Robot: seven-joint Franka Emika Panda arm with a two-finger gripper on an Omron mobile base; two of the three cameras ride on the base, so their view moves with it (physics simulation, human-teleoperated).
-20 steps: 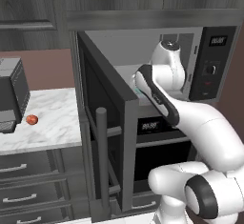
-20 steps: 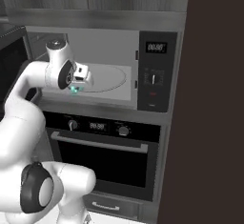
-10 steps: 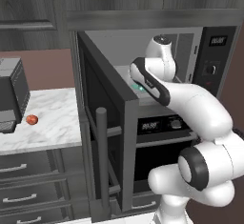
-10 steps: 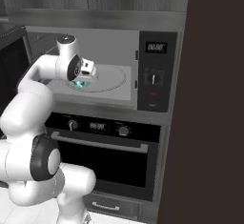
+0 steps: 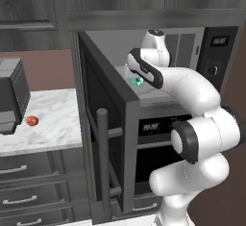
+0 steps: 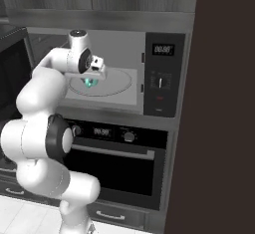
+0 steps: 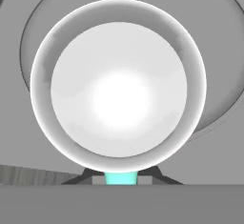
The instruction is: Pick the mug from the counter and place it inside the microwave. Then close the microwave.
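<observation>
Mug [image 6: 89,82] sits inside the microwave [image 6: 162,73], held by the gripper [image 6: 90,80] over the round turntable [image 6: 112,82]. Jaws are narrow, clamped on the teal handle [image 7: 120,178], which shows between the 2 dark fingertips [image 7: 86,176] at the bottom of the hand view. Hand view looks straight down into the mug's white interior, rim round and level, turntable ring behind it. Cannot tell whether the mug's base touches the turntable or hangs just above it.

Left base view: teal mug [image 5: 136,81] peeks out under the hand, just past the edge of the open microwave door [image 5: 103,138], which swings out to the left with its vertical bar handle [image 5: 102,160] forward. Counter [image 5: 53,124] to the left carries a small red-orange fruit [image 5: 32,120] beside a grey coffee machine [image 5: 10,97]. Oven [image 6: 117,163] sits below the microwave.
</observation>
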